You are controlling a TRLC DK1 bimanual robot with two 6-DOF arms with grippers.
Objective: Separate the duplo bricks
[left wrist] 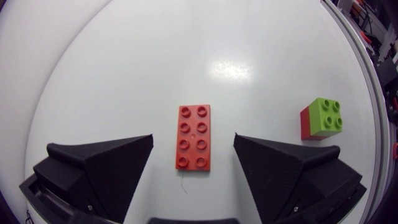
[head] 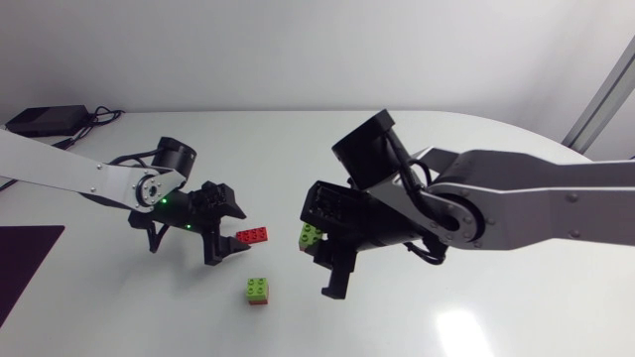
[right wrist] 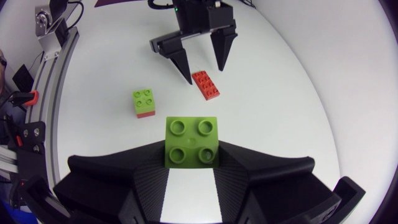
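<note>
Head view: green brick [head: 311, 236] between jaws

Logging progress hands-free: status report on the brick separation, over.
Left gripper open, straddling red brick flat on table. Right gripper shut on green brick. Green-on-red pair joined, nothing obstructing.

White glossy table [head: 298, 159], light glare [head: 458, 325]; dark mat [head: 22, 268] at edge
</note>
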